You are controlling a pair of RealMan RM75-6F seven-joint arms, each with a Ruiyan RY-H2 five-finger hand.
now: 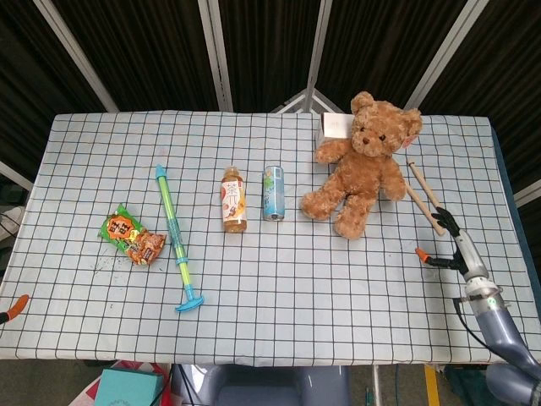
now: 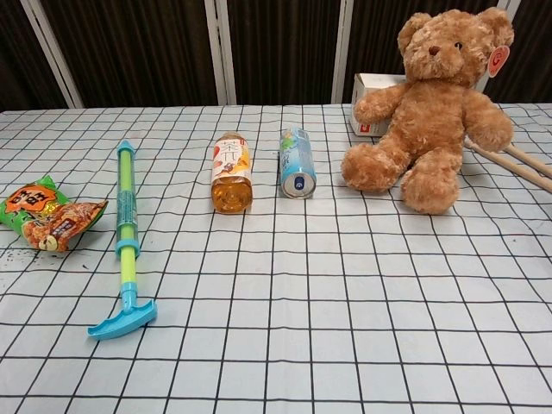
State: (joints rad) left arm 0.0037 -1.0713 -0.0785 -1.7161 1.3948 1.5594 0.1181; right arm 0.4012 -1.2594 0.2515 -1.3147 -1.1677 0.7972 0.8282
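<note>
My right hand hovers over the table's right side, seen edge-on, with dark fingertips just short of the near end of two wooden sticks. Its orange-tipped thumb juts left, apart from the fingers, and it holds nothing. Of my left hand, only an orange tip shows, at the far left edge by the table's front corner. Neither hand appears in the chest view. A brown teddy bear sits left of the sticks.
On the checked cloth lie a snack bag, a blue-green pump toy, a tea bottle and a can. A white box stands behind the bear.
</note>
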